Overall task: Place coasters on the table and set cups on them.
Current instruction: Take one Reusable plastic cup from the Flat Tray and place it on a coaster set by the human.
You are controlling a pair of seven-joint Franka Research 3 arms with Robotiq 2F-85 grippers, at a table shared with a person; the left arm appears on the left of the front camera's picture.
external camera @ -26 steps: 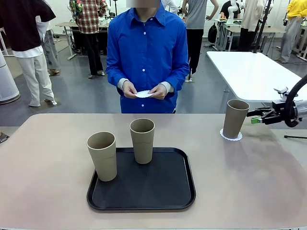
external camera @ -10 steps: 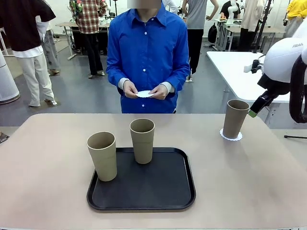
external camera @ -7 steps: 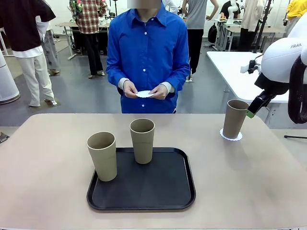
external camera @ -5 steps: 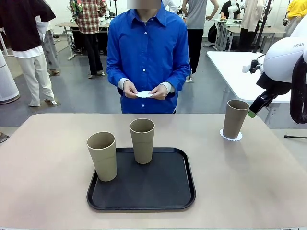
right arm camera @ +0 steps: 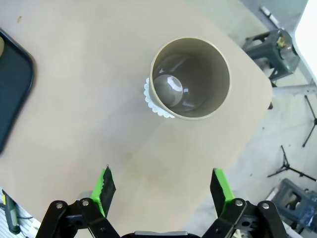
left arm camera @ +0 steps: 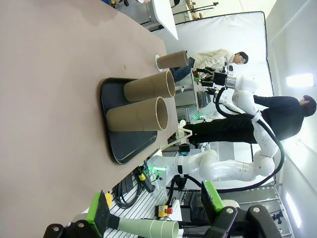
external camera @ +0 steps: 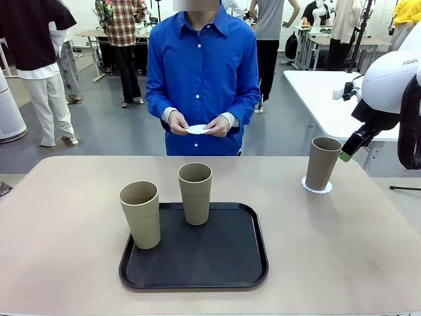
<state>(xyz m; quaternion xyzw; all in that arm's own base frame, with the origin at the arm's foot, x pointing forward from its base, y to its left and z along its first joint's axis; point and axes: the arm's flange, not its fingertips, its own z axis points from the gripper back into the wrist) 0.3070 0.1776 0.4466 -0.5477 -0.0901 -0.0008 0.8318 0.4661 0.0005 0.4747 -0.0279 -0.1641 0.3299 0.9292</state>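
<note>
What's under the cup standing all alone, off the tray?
A white lacy coaster lies under that cup. Only its frilly edge peeks out; the cup covers its middle.

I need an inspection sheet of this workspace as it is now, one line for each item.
surface: table, beige, matte.
job's things: left cup and middle cup upright on tray; right cup upright on coaster; person's hands hold second coaster.
clutter: nothing seen.
grippers: left gripper jaws open, empty; right gripper jaws open, empty, apart from right cup.
cables: black cables near robot base.
surroundings: white table; people behind.
</note>
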